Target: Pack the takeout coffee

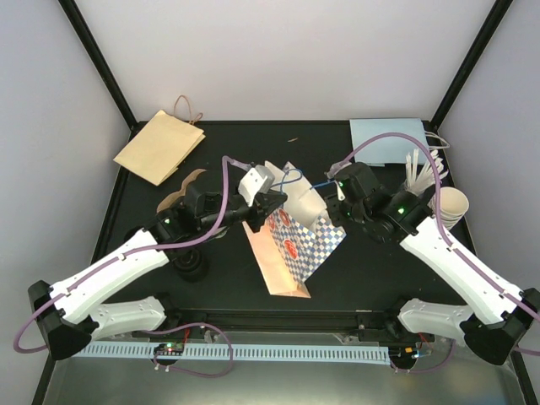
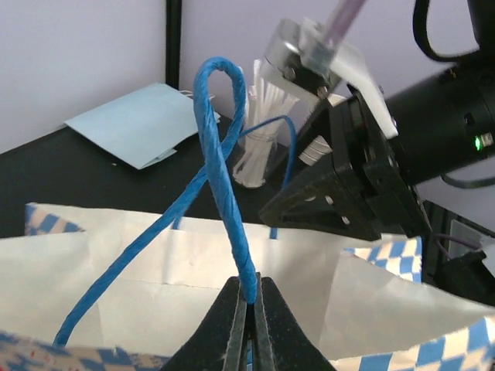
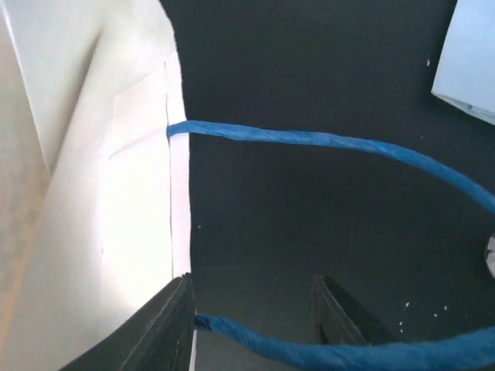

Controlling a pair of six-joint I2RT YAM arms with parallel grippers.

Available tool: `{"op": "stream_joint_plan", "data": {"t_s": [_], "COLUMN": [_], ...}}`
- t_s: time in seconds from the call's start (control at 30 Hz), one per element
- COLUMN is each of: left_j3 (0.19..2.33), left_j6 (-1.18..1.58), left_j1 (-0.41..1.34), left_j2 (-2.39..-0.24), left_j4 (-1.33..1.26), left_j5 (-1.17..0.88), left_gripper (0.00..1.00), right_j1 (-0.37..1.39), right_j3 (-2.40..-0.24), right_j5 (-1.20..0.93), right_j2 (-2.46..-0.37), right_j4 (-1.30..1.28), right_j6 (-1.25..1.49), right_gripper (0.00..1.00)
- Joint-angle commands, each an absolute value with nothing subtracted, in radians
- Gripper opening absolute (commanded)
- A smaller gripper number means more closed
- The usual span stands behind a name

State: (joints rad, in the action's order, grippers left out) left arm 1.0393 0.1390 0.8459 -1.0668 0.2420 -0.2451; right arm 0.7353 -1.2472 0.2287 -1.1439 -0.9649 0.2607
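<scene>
A blue-and-white checked paper bag [image 1: 302,240] stands open in the middle of the black table. My left gripper [image 1: 272,202] is shut on one of its blue twisted handles [image 2: 222,154], pinching the cord right between the fingertips [image 2: 249,297]. My right gripper [image 1: 335,191] hovers at the bag's far side with its jaws apart. The other blue handle [image 3: 325,139] loops in front of it, and its lower strand [image 3: 309,354] runs across between the open fingers [image 3: 170,321]. The bag's white inner wall [image 3: 116,201] lies to the left. A paper cup [image 1: 451,207] stands at the right edge.
A brown paper bag [image 1: 160,145] lies at the back left and a light blue one [image 1: 390,139] at the back right. A holder of white straws [image 1: 419,173] stands next to the cup. A black round object [image 1: 192,266] sits by the left arm.
</scene>
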Motion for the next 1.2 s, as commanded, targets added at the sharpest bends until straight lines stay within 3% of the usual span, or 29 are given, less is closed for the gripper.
{"op": "stream_joint_plan", "data": {"t_s": [0.0,0.2,0.4,0.6,0.73,1.0,1.1,1.17], "left_j3": [1.129,1.198,1.237,1.238,1.220,1.208,1.218,1.224], "left_j6": [0.200,0.243,0.226,0.141,0.108,0.070,0.058,0.049], "left_j1": [0.821,0.733,0.680,0.684,0.698,0.701,0.703,0.706], "left_j2": [-1.073,-1.112,-1.137,-1.190,-1.214,-1.249,-1.258,-1.260], "left_j4": [0.288,0.309,0.303,0.303,0.344,0.368,0.388,0.404], "left_j5": [-0.178,-0.286,-0.394,-0.648,-0.602,-0.507,-0.499,-0.489], "left_gripper": [0.02,0.02,0.02,0.02,0.02,0.02,0.01,0.02], "right_j1": [0.739,0.738,0.738,0.739,0.739,0.738,0.739,0.739], "right_j3": [-1.188,-1.031,-0.942,-0.962,-1.014,-1.038,-1.070,-1.099], "right_j5": [0.256,0.124,0.212,0.216,0.222,0.169,0.185,0.187], "right_j2": [-1.126,-1.110,-1.095,-1.017,-0.969,-0.878,-0.845,-0.831], "right_j4": [-0.963,-0.849,-0.866,-0.869,-0.904,-0.915,-0.950,-0.980], "right_j6": [0.288,0.353,0.400,0.387,0.379,0.390,0.388,0.387], "right_gripper": [0.44,0.44,0.45,0.47,0.59,0.62,0.74,0.76]}}
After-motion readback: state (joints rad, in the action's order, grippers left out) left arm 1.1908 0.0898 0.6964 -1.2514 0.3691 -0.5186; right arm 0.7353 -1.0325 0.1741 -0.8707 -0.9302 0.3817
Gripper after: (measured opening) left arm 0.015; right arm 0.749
